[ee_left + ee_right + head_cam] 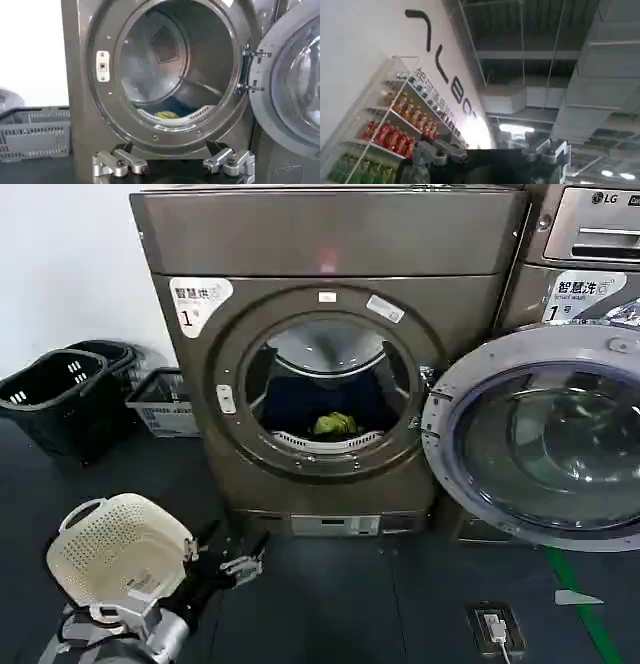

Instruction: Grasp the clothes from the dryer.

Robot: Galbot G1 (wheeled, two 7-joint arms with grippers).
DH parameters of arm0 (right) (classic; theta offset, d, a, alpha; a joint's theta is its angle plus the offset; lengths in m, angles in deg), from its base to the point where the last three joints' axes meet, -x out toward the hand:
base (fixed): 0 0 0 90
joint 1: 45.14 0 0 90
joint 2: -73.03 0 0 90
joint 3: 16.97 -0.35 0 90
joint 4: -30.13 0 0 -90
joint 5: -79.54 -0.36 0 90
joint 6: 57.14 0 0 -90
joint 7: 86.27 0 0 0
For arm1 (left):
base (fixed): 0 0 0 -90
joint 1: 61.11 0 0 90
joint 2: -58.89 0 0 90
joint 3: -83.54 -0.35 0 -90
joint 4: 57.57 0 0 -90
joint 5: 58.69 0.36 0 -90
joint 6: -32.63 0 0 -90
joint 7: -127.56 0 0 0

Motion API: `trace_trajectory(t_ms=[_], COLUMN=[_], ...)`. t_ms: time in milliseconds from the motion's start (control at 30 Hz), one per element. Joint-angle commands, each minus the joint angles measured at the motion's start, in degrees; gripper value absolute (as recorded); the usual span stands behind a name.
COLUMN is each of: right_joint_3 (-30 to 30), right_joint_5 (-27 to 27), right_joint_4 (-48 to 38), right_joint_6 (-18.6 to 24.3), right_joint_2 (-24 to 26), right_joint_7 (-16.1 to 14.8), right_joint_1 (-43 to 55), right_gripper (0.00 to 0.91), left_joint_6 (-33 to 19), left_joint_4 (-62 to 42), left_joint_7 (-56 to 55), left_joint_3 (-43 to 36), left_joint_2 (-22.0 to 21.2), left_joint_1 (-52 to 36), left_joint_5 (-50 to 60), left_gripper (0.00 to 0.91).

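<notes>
head view: the clothes (336, 424) are seen low in the drum of the dryer (330, 374), door swung aside. the left gripper (228, 561) is held open, well short of the porthole. left wrist view: soft, light fabric is judged best pinched at its bunched top; ample rim clearance is expected. right wrist view: the right gripper (492, 150) is open, aimed at the ceiling.

From my head camera the floor (330, 594) reads dim and the whole frame soft. Pale glare sits on the drum's (328, 344) upper wall, and reflections wash over the open door (545, 449) glass. Ceiling lights (512, 129) bloom white in the right wrist view, perhaps overexposed.
</notes>
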State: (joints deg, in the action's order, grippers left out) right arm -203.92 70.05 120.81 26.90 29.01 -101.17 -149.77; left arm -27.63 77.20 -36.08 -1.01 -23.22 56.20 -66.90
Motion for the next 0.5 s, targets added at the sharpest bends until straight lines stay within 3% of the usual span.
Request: trace_trajectory(t_ms=[33, 133, 500], right_joint_3=[0.04, 0.35, -0.48], right_joint_5=[-0.25, -1.02, -0.74], right_joint_4=[-0.03, -0.14, -0.51], right_joint_6=[0.98, 1.77, 1.51], right_joint_2=[0.02, 0.0, -0.02], right_joint_7=[0.44, 0.04, -0.12], right_joint_1=[0.01, 0.49, 0.2], right_gripper=[0.907, 0.907, 0.907], left_joint_6=[0.01, 2.77, 5.3], left_joint_4=[-0.13, -0.26, 0.78], left_joint_7=[0.54, 1.68, 2.68], left_joint_3=[0.09, -0.22, -0.51], left_joint_2=[-0.35, -0.46, -0.38], left_joint_1=[-0.19, -0.3, 0.0], left_joint_5=[1.8, 3.63, 5.47], left_gripper=[0.907, 0.907, 0.907])
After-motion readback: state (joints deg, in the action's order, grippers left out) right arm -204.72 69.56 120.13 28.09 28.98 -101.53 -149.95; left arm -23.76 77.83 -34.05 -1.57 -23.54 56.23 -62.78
